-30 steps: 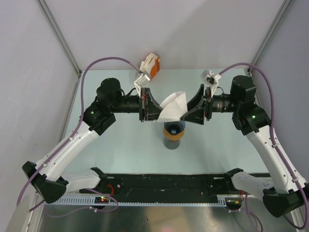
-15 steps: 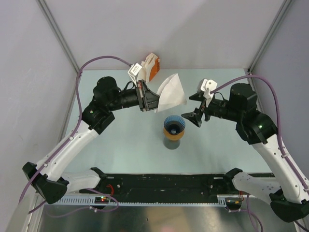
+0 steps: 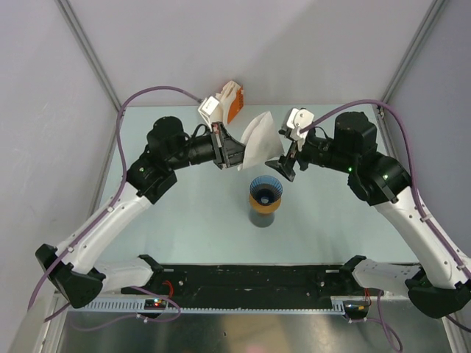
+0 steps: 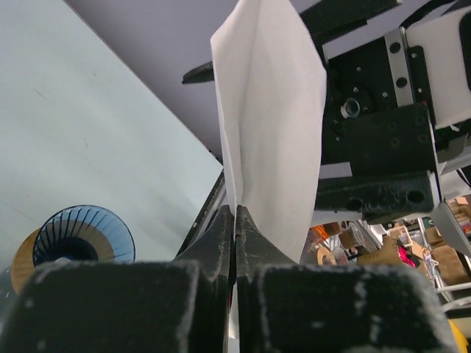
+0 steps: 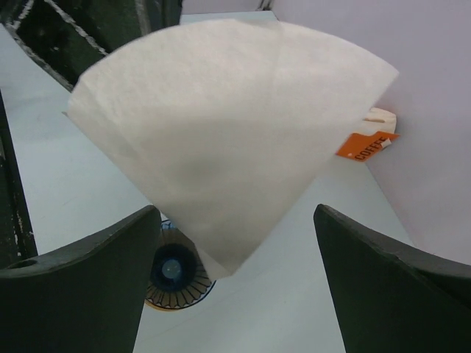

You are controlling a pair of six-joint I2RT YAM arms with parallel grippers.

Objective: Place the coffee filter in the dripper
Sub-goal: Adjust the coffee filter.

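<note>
The white coffee filter (image 3: pixel 261 138) hangs as a folded fan in the air, with my left gripper (image 3: pixel 234 156) shut on its lower left edge. The left wrist view shows the filter (image 4: pixel 268 125) rising from the closed left gripper (image 4: pixel 235 213). My right gripper (image 3: pixel 285 163) stands open just right of the filter. In the right wrist view the filter (image 5: pixel 228 140) fills the space ahead of the wide right gripper (image 5: pixel 235 212), untouched by either finger. The blue ribbed dripper (image 3: pixel 265 188) stands empty below and nearer, also visible as the dripper (image 5: pixel 173 272) and the dripper (image 4: pixel 82 235).
The dripper sits on an orange ring (image 3: pixel 265 204) atop a dark grey cup (image 3: pixel 262 218). An orange and white coffee box (image 3: pixel 231 98) stands at the back edge by the wall. A black rail (image 3: pixel 250 283) runs along the near side.
My right gripper opened wide and came back beside the filter. My left gripper carried the filter up and back, away from the dripper's mouth.
</note>
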